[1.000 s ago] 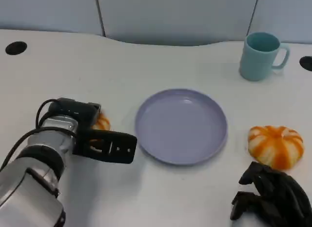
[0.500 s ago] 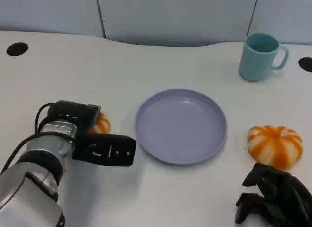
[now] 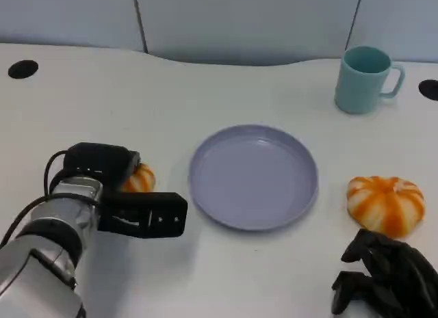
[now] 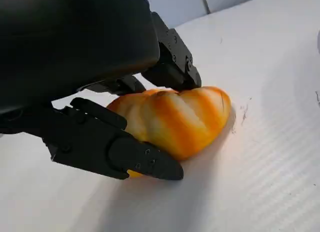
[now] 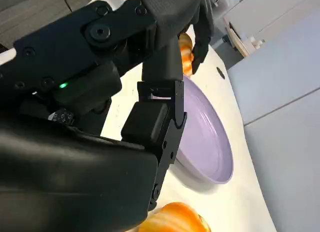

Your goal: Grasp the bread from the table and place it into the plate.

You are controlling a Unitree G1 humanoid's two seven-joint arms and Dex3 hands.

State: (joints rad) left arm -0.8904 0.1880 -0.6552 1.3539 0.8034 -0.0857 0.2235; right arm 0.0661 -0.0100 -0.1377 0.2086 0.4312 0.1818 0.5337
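Note:
A small orange-striped bread [image 3: 141,179] lies on the white table left of the lilac plate [image 3: 253,176]. My left hand [image 3: 120,195] is wrapped around it. In the left wrist view the bread [image 4: 175,117] rests on the table with black fingers [image 4: 172,67] against its far side and the thumb [image 4: 115,149] across its near side. A second, larger striped bread [image 3: 387,203] sits right of the plate. Just in front of it my right hand [image 3: 387,280] rests with fingers curled in, holding nothing. The right wrist view shows the plate [image 5: 207,142] and the larger bread [image 5: 172,219].
A teal mug [image 3: 365,78] stands at the back right. Black round holes [image 3: 22,69] [image 3: 430,89] mark the table's far left and far right. A pale wall panel runs behind the table's back edge.
My left hand has settled lower and slightly nearer around the small bread, with the thumb drawn in. The right hand has slipped a little lower in the picture.

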